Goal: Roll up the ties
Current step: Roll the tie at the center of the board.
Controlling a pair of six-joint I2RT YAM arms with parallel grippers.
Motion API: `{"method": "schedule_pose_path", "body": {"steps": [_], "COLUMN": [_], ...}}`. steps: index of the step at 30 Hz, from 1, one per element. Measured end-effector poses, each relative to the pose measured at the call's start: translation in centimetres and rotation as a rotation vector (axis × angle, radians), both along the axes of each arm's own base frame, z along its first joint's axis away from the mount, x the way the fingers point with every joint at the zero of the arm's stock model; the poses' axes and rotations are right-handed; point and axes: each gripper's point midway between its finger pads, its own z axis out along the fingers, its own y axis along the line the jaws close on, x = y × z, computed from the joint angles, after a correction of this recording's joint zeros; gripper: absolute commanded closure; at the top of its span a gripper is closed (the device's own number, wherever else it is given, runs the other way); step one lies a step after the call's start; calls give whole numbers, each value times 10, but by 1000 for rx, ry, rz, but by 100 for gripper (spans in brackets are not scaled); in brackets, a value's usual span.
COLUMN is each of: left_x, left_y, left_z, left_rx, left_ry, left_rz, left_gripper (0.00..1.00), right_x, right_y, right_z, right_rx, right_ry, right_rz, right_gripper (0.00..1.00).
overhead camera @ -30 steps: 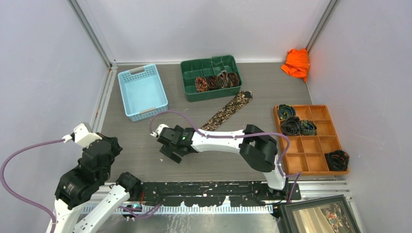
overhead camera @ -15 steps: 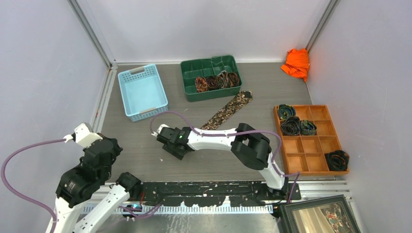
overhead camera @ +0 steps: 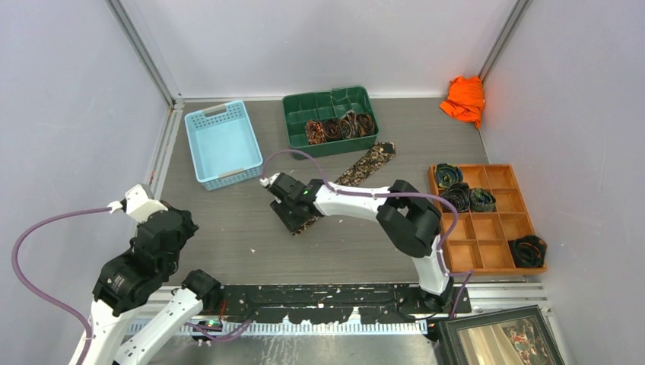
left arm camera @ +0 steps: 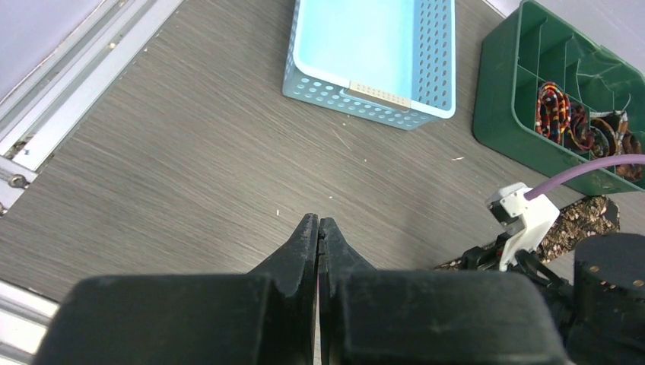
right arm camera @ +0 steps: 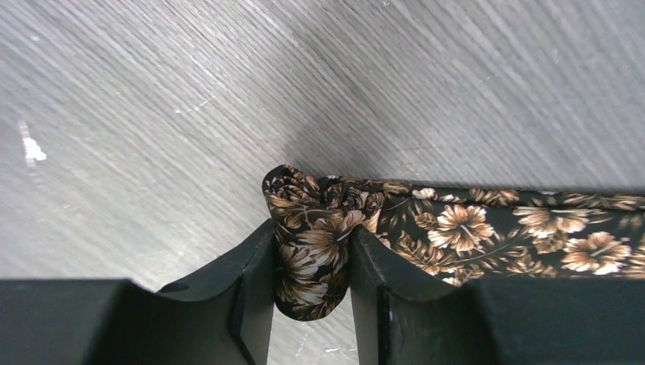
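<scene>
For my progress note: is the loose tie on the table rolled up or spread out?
Mostly spread out: the tie lies long and flat; only its near end is bunched up, pinched in the right gripper.

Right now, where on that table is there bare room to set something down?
Bare tabletop lies between the blue basket and the left arm, and between the tie and the wooden tray. Crowded: mid-table, where the right pincer pinches the tie's end.

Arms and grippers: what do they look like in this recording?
The left arm and right arm have white links and bulky black joint housings, each trailed by a purple cable. The left gripper and right gripper have matte black tapered fingers.
</scene>
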Motion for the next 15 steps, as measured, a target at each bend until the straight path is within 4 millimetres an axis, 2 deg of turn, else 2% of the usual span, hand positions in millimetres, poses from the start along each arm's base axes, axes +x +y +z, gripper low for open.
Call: {"method": "schedule_pose_path", "body": {"steps": [6,15], "left_x": [9,24], "left_y": [-8,-24], "left_z": [4,17], "left_rx": [6,-4], "left_ry": [-2,-17], "left_rz": [-30,-79], "left_gripper": [100,100], "right_x": [-11,-38], "right_y": [10,38], "right_z": [8,24], "right_rx": [224,535], "right_ry": [225,555], "right_rz": [-58,-89], "right_gripper": [64,66]}}
